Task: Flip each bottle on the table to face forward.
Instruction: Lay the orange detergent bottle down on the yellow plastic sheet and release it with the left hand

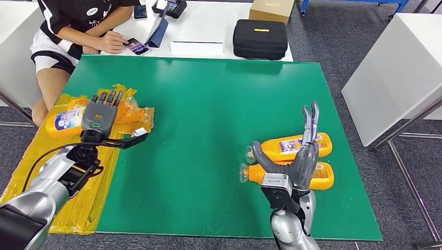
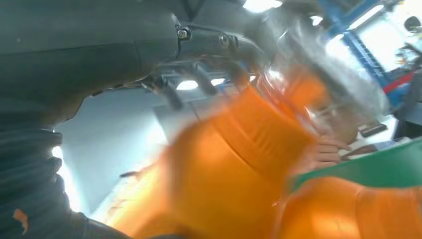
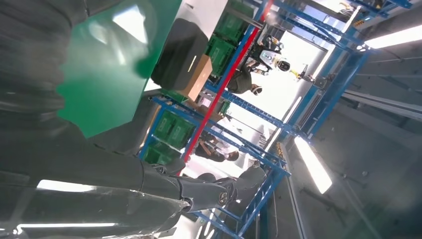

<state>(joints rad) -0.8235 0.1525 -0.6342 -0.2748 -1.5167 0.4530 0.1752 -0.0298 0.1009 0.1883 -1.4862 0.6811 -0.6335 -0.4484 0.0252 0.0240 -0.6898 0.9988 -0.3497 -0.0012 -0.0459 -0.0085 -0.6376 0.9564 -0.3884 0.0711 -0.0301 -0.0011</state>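
While the left hand (image 1: 99, 115) lies over the orange bottles in the yellow bag (image 1: 78, 156) at the left edge of the green tabletop (image 1: 208, 114), its fingers are open, not closed on a bottle; the left wrist view is blurred, showing only orange bottle bodies close against the palm. The nearest bagged bottle (image 1: 63, 119) lies on its side with its label up. The right hand (image 1: 301, 156) stands edge-up over two more bottles, its fingers extended and apart, holding nothing. The farther right bottle (image 1: 284, 147) shows a printed label; the nearer right bottle (image 1: 320, 177) lies just beside it, partly hidden by the hand.

In my judgement, the step in hand is turning a bottle at the left to face forward. A firm grip around the body, clear of the loose plastic, would serve best, since crinkled film may slip or snag.

Beyond the tabletop, a seated person (image 1: 78, 26) handles a phone (image 1: 136, 46); a black case (image 1: 259, 38) and cardboard box (image 1: 271, 9) stand well apart, obstructing nothing.
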